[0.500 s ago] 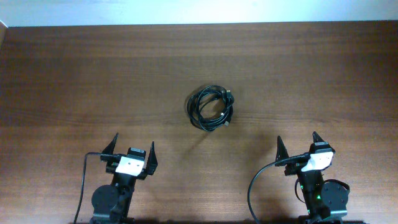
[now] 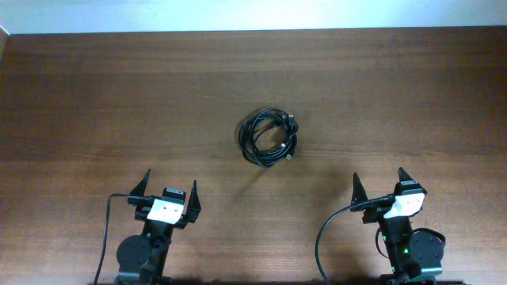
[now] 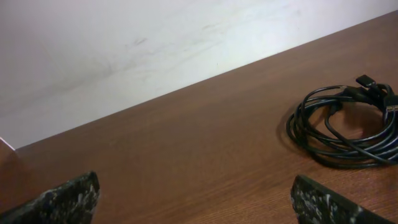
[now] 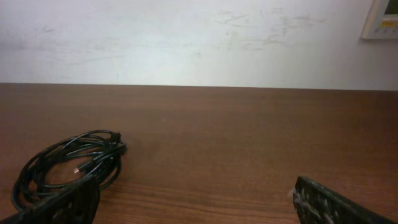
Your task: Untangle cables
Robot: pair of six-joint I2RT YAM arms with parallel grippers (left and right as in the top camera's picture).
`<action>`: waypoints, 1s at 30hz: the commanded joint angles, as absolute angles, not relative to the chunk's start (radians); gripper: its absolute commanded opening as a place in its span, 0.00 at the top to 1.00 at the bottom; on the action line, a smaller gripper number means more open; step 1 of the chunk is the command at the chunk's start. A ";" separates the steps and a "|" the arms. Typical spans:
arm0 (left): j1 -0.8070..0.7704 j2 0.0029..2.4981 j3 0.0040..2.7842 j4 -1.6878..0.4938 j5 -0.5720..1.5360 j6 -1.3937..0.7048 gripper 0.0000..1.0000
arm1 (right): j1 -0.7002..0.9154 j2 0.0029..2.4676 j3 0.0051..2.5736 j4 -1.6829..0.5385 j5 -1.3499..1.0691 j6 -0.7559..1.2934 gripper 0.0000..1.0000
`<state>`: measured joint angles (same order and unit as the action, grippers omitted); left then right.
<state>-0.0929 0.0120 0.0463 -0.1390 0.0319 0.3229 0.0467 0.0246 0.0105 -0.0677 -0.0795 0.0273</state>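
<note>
The cables lie as one black coil with small plugs near the middle of the wooden table. The coil shows at the right of the left wrist view and at the lower left of the right wrist view. My left gripper is open and empty near the front edge, below and left of the coil. My right gripper is open and empty near the front edge, below and right of the coil. Neither gripper touches the cables.
A brown wooden table spans the view, with a white wall beyond its far edge. Thick black arm cables hang by the robot bases at the front.
</note>
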 commanded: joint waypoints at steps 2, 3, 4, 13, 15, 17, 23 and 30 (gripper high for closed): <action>-0.088 0.006 0.036 -0.139 0.021 0.331 0.01 | 0.052 0.028 0.006 -0.072 -0.100 0.039 0.01; -0.088 0.006 0.036 -0.140 0.022 0.331 0.01 | 0.052 0.028 0.006 -0.072 -0.100 0.039 0.01; -0.088 0.006 0.036 -0.139 0.021 0.331 0.01 | 0.052 0.028 0.006 -0.072 -0.100 0.039 0.01; -0.088 0.006 0.036 -0.139 0.022 0.331 0.01 | 0.052 0.030 0.006 -0.066 -0.217 0.239 0.01; -0.088 0.006 0.036 -0.140 0.022 0.331 0.01 | 0.052 0.041 0.006 -0.022 -0.302 0.373 0.01; -0.088 0.006 0.036 -0.140 0.021 0.331 0.01 | 0.052 0.043 0.031 -0.020 -0.381 0.261 0.01; -0.088 0.006 0.036 -0.139 0.021 0.331 0.01 | 0.052 0.381 0.324 -0.232 -0.353 0.144 0.01; -0.089 0.081 0.178 -0.355 0.046 0.165 0.01 | 0.052 0.513 0.376 -0.263 -0.404 0.160 0.01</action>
<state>-0.0929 0.0200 0.0750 -0.2333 0.0185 0.2535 0.0467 0.4854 0.3248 -0.2340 -0.3901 0.1577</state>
